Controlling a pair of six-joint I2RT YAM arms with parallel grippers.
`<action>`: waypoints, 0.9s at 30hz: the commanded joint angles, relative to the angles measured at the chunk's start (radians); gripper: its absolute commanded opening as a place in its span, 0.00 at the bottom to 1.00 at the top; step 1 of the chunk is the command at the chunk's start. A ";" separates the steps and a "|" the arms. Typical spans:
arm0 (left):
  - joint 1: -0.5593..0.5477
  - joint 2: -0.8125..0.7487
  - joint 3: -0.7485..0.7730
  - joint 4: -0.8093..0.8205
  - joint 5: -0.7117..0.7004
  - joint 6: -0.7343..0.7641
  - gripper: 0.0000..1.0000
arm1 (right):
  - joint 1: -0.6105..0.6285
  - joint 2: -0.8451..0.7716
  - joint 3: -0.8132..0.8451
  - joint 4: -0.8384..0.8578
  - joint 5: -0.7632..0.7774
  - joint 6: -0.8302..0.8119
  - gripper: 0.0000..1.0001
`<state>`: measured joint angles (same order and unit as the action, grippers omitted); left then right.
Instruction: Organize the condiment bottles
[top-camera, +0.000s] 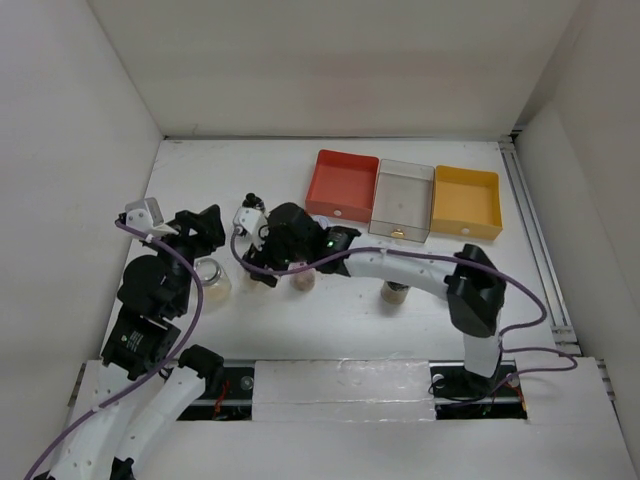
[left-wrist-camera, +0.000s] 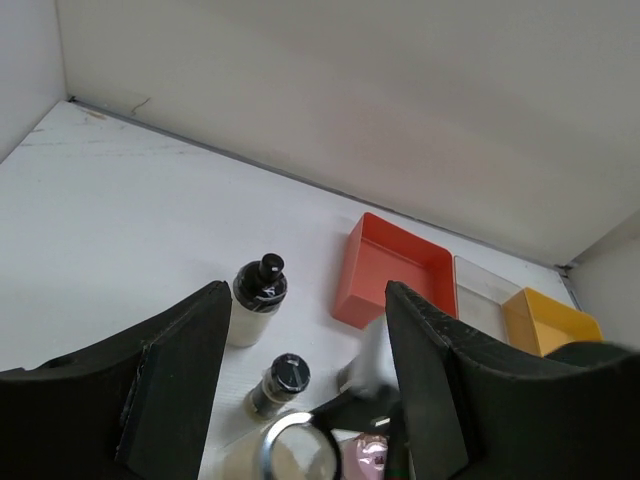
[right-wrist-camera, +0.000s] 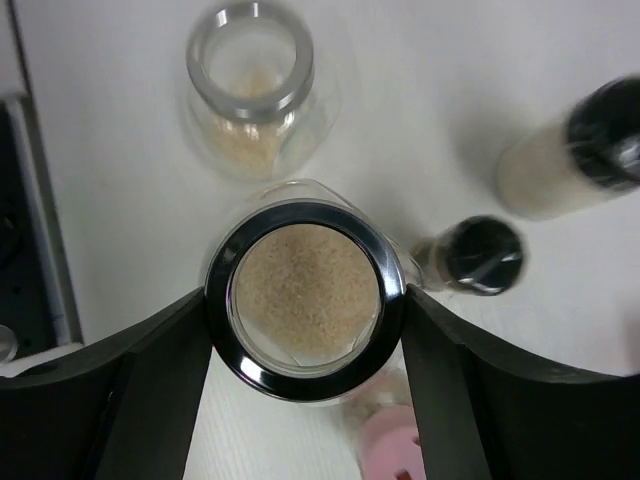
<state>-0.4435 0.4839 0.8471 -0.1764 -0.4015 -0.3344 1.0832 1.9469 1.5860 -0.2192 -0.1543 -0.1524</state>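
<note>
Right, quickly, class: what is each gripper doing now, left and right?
Left gripper: open, holding nothing.
Right gripper: closed on the black-rimmed jar of tan granules.

My right gripper (right-wrist-camera: 305, 305) has a wide jar (right-wrist-camera: 305, 290) between its fingers, which touch it on both sides. A second jar (top-camera: 213, 282) stands just left of it, under my spread left gripper (left-wrist-camera: 305, 320). Behind both jars stands the far bottle (left-wrist-camera: 258, 300), with the near bottle (left-wrist-camera: 283, 378) in front of it. Another bottle (top-camera: 395, 292) stands to the right, under my right arm. A row of three trays (top-camera: 400, 232) sits side by side at the back right.
</note>
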 joint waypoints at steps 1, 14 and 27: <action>0.000 -0.016 -0.010 0.051 -0.016 -0.006 0.59 | -0.078 -0.212 0.043 0.147 0.012 0.008 0.45; 0.000 -0.016 -0.010 0.051 0.004 -0.006 0.59 | -0.505 0.051 0.354 0.179 0.102 0.028 0.45; 0.000 0.012 -0.019 0.060 0.024 -0.006 0.59 | -0.628 0.354 0.625 0.067 0.125 0.028 0.46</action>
<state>-0.4435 0.4843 0.8303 -0.1612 -0.3908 -0.3351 0.4381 2.3512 2.1658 -0.2192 -0.0101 -0.1379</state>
